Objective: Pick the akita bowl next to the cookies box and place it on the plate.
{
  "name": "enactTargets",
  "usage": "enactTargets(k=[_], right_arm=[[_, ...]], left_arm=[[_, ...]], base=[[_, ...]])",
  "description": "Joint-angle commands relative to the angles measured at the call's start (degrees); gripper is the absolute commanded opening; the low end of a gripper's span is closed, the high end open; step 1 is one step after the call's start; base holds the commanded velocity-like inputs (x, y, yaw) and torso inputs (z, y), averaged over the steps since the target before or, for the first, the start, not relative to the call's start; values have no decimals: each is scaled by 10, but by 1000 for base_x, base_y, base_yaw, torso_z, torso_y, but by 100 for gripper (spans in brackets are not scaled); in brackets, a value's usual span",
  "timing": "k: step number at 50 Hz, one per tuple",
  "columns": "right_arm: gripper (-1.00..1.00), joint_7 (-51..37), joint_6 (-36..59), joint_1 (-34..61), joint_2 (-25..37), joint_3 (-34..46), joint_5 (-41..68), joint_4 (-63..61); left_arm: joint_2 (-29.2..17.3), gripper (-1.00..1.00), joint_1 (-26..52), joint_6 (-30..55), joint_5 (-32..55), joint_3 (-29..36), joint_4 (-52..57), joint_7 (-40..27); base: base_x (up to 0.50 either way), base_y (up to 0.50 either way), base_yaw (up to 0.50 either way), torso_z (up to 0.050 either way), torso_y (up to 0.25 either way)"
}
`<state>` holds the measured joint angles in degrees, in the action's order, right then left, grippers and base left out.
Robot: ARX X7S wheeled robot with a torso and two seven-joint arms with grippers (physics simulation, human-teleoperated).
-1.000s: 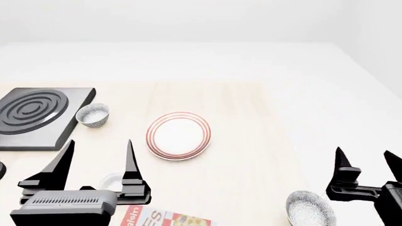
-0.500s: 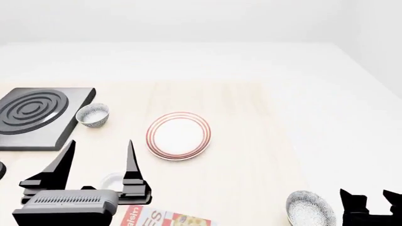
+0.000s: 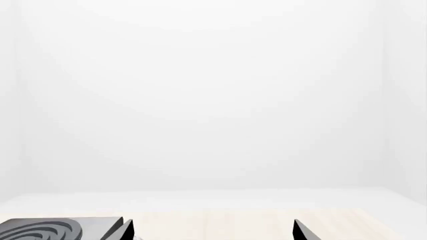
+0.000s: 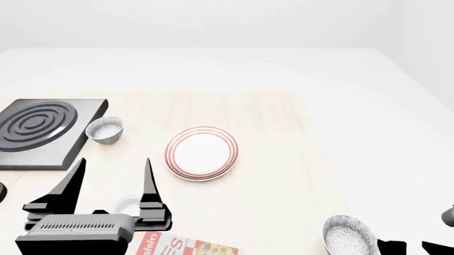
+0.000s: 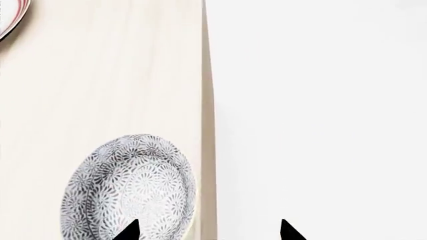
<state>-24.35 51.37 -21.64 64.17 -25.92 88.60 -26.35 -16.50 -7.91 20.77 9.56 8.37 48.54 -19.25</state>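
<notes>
The akita bowl (image 4: 350, 236) (image 5: 130, 190), speckled grey and white, stands near the table's right front edge, to the right of the cookies box (image 4: 188, 247). My right gripper (image 4: 415, 247) (image 5: 208, 231) is open beside it. One fingertip (image 5: 129, 231) lies over the bowl's rim and the other hangs past the table edge. The red-ringed plate (image 4: 201, 152) (image 5: 10, 20) lies mid-table with nothing on it. My left gripper (image 4: 112, 162) (image 3: 213, 231) is open and holds nothing, at the front left.
A second speckled bowl (image 4: 104, 129) stands beside the black stove plate (image 4: 42, 127) (image 3: 40, 230) at the left. A small white bowl (image 4: 129, 204) sits just behind the left gripper. The table edge (image 5: 203, 125) runs right beside the akita bowl.
My right gripper has sunk toward the lower edge of the head view, so only its fingertips show. The left gripper, bowls and plate have not moved.
</notes>
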Motion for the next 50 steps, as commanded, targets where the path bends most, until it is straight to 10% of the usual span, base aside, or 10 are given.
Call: enactTargets(k=[1, 50], right_arm=[[100, 6, -5, 30, -2, 40, -7, 15], [100, 42, -18, 186, -54, 217, -97, 101]], left_arm=[[-4, 100, 1, -2, 2, 3, -2, -4], [-18, 100, 5, -7, 9, 14, -7, -21]], base=[[0, 0, 0, 0, 0], [0, 0, 0, 0, 0]])
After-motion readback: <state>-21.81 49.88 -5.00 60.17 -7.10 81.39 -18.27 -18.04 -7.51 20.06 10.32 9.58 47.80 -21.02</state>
